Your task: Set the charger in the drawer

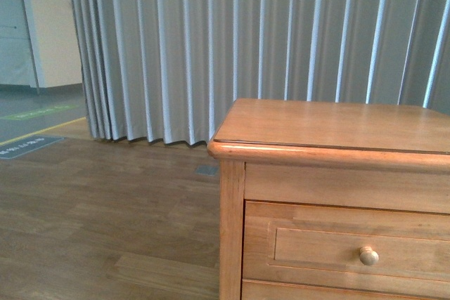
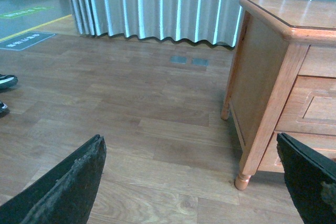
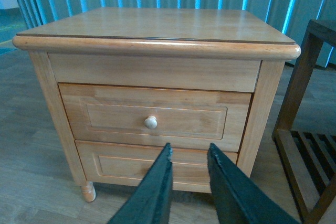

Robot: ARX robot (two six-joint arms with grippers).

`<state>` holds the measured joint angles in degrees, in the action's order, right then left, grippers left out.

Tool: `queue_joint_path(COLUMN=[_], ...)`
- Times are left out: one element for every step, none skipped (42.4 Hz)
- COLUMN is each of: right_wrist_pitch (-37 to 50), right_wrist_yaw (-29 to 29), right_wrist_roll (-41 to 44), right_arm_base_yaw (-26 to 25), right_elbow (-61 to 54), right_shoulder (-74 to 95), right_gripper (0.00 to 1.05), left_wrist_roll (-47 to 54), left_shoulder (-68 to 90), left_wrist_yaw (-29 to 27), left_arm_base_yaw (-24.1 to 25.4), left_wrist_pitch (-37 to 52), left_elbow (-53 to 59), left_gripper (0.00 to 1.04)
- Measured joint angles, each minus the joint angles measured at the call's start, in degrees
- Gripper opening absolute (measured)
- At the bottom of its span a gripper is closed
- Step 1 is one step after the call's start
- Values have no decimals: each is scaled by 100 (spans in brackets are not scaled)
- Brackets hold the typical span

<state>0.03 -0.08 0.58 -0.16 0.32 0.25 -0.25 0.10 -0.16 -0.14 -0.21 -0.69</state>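
Note:
The honey-coloured wooden cabinet [image 1: 330,131] stands at the right of the front view, and its top is bare. Its topmost drawer [image 3: 157,116] is closed, with one small round pale knob [image 3: 150,122], which also shows in the front view [image 1: 368,256]. A similar closed drawer [image 3: 136,163] sits below it. My right gripper [image 3: 189,148] is open and empty, in front of the cabinet, a little below and to the side of the knob. My left gripper [image 2: 191,145] is wide open and empty over the floor beside the cabinet [image 2: 262,77]. The charger is not in view.
A grey pleated curtain [image 1: 246,40] hangs behind the cabinet. A dark wooden slatted rack [image 3: 310,145] stands close beside the cabinet. Wooden floor [image 2: 131,114] spreads to the left, with two small floor plates [image 2: 188,60] and dark shoes [image 2: 5,81] at the left edge.

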Motion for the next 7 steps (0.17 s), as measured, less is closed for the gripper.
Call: queue_joint_path(right_wrist_pitch=[0,0,0,0,0,0,0], right_wrist_yaw=[0,0,0,0,0,0,0], right_wrist_roll=[2,0,2,2,2,0,2], right_arm_base_yaw=[0,0,0,0,0,0,0], right_elbow=[0,0,0,0,0,0,0], right_shoulder=[0,0,0,0,0,0,0], right_gripper=[28,32,35,39,44,50,55], left_wrist_roll=[0,0,0,0,0,0,0], left_shoulder=[0,0,0,0,0,0,0], left_wrist_yaw=[2,2,0,2,2,2,2], left_arm_base_yaw=[0,0,0,0,0,0,0], left_wrist_pitch=[2,0,2,2,0,0,2], left_elbow=[0,0,0,0,0,0,0], left_gripper=[99,99,99,99,99,99,99])
